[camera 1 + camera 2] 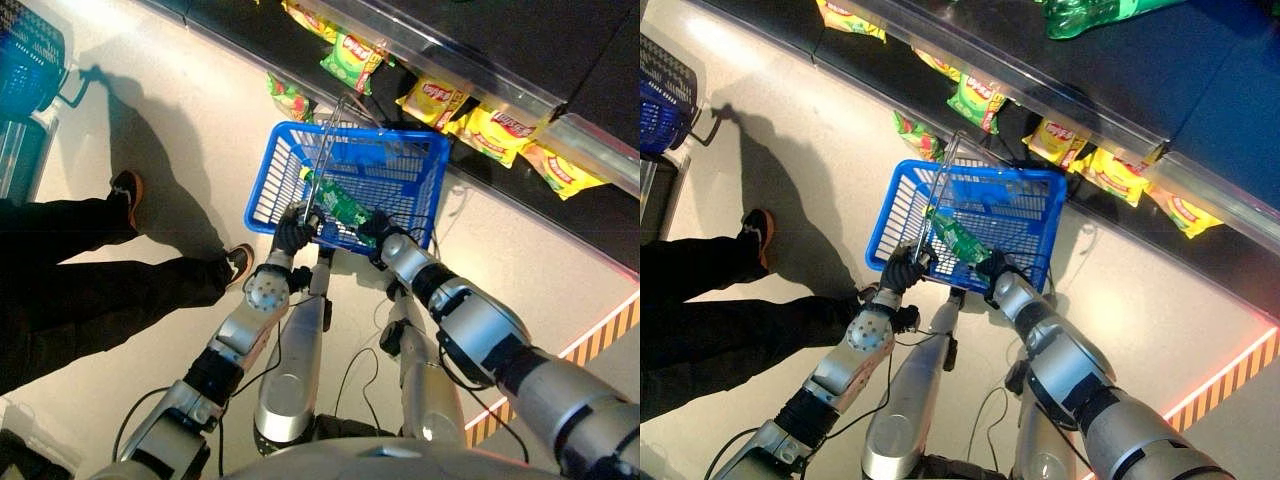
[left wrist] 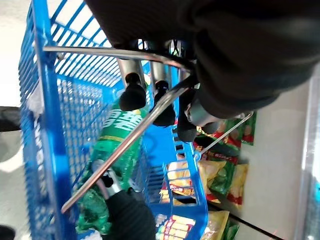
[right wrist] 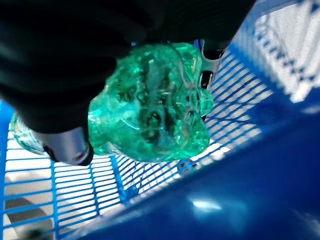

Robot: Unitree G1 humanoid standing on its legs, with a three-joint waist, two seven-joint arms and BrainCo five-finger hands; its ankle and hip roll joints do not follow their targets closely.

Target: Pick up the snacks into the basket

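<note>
The right hand (image 3: 75,75) is curling round a green bottle (image 1: 343,208) over the blue basket (image 1: 420,150), whose wire handle (image 2: 125,135) the left hand (image 1: 293,232) is gripping; letting go early may be tipping it against that handle.

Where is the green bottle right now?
The green bottle is over the near edge of the blue basket, gripped by the right hand, beside the left hand.
</note>
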